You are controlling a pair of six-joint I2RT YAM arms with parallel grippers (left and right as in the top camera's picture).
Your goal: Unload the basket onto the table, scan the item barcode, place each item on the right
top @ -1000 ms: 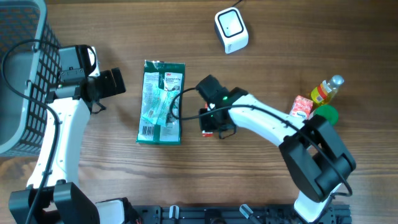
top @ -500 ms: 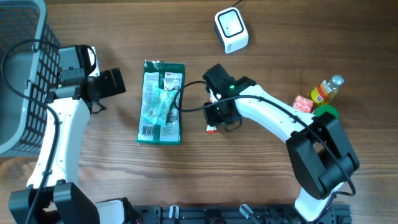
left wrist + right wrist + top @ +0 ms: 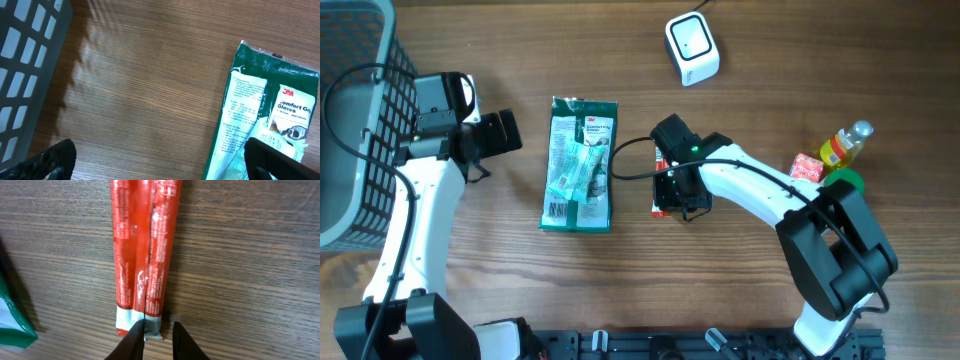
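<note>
Right hand (image 3: 155,341): fingers (image 3: 127,346) nearly together with a thin gap, tips at the silver end of the red stick packet (image 3: 142,245). One tip overlaps that end, but I can't tell if it's actually pinched. The packet lies flat on the tabletop (image 3: 250,255) and runs straight out ahead of the tips. A corner of the green glove pack (image 3: 580,165) shows just off the hand's left side, apart from the packet. The white scanner (image 3: 692,48) is further out, well apart from hand and packet. Out along this arm's far side are a small red box (image 3: 805,168) and a yellow bottle (image 3: 845,145), close together.

Left hand (image 3: 160,169): spread fully wide, nothing between the fingers, over bare wood. The glove pack is ahead and to its right, the grey basket (image 3: 25,60) ahead and to its left.
</note>
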